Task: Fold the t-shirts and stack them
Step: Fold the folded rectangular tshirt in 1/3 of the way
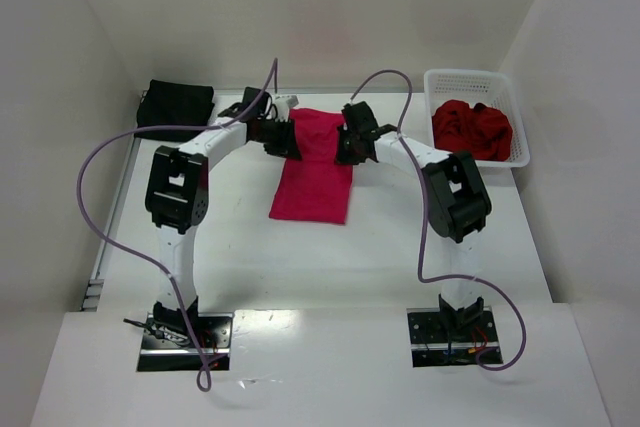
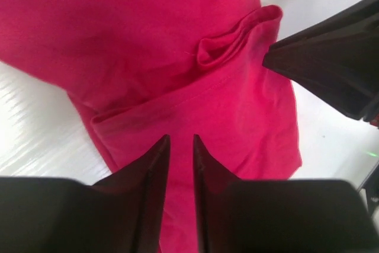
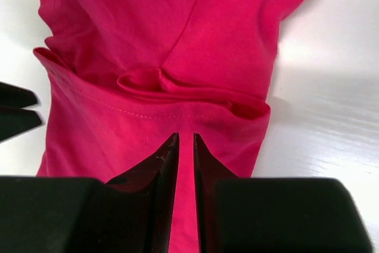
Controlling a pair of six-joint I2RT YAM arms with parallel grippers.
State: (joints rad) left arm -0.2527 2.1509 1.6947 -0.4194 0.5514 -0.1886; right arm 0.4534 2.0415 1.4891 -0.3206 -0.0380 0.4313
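A bright crimson-pink t-shirt lies as a long folded strip in the middle of the table. My left gripper is at its far left edge and my right gripper at its far right edge. In the left wrist view the narrow-set fingers are slightly apart over the pink cloth below a rumpled hem. In the right wrist view the fingers are slightly apart over the cloth just under a stitched hem fold. A folded black t-shirt lies at the far left. Darker red t-shirts are bunched in the basket.
The white lattice basket stands at the far right. White walls close in the table at the left, back and right. The right gripper's black body shows in the left wrist view, and the left gripper's fingers show in the right wrist view.
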